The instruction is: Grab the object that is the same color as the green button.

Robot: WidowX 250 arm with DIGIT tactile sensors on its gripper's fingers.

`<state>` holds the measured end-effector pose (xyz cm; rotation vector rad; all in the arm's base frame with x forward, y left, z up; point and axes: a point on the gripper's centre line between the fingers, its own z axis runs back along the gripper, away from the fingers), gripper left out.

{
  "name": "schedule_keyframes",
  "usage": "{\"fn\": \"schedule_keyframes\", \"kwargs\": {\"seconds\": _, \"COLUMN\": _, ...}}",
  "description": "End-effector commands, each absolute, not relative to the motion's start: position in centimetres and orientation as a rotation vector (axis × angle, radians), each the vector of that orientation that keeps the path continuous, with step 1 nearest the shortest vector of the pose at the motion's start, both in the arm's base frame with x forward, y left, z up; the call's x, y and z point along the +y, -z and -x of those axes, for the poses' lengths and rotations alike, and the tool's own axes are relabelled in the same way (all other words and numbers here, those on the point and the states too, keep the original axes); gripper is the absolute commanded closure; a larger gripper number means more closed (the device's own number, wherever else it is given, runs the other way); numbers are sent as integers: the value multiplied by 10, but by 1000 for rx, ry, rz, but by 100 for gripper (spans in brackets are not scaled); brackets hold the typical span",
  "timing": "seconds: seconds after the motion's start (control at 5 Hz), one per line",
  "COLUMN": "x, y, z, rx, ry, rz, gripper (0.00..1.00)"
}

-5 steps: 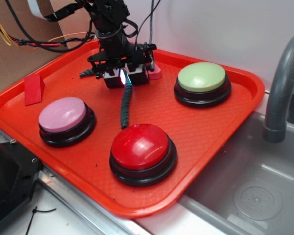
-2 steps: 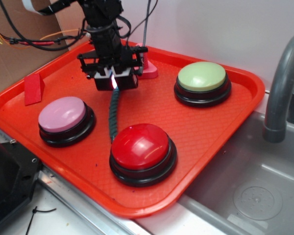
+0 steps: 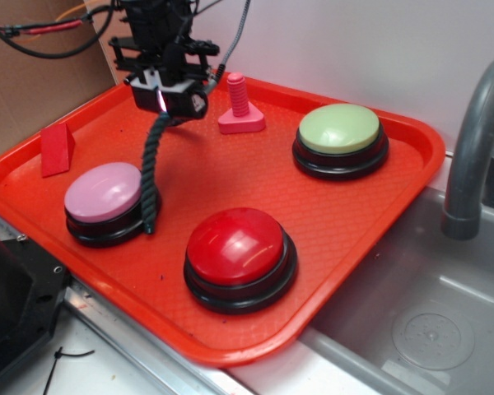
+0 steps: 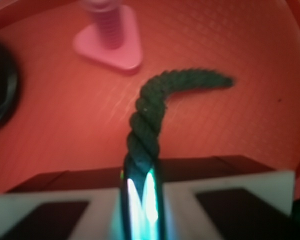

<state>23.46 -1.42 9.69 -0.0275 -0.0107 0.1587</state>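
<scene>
Wrist view soft all over. Rope (image 4: 149,107) vanishes between the pads of the claw (image 4: 140,200); held length can't be judged. Pink peg (image 4: 110,35) cut off at the top edge, only lower threads and base in frame. A black curved edge at left, cropped, unidentifiable.

Exterior view: arm above the claw (image 3: 166,103) runs out of frame. Part of the rope buried in the claw. Grey faucet (image 3: 476,148) cropped at right. Worktop (image 3: 107,366) corner only. Whether the rope's tip touches the pink button (image 3: 104,194): cannot tell.

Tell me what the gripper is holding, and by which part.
The gripper is shut on the dark green braided rope, pinching it partway along; one part hangs down beside the pink button.
</scene>
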Motion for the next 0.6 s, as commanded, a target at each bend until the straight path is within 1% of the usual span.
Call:
{"fn": "schedule_keyframes", "kwargs": {"seconds": 0.0, "x": -13, "y": -177, "z": -216, "rx": -126, "ry": -7, "rz": 129, "gripper": 100}}
{"fn": "schedule_keyframes", "kwargs": {"seconds": 0.2, "x": -13, "y": -189, "z": -204, "rx": -170, "ry": 3, "rz": 139, "gripper": 100}}
{"fn": "schedule_keyframes", "kwargs": {"seconds": 0.4, "x": -11, "y": -187, "z": -201, "rx": -198, "ry": -33, "rz": 108, "gripper": 100}}
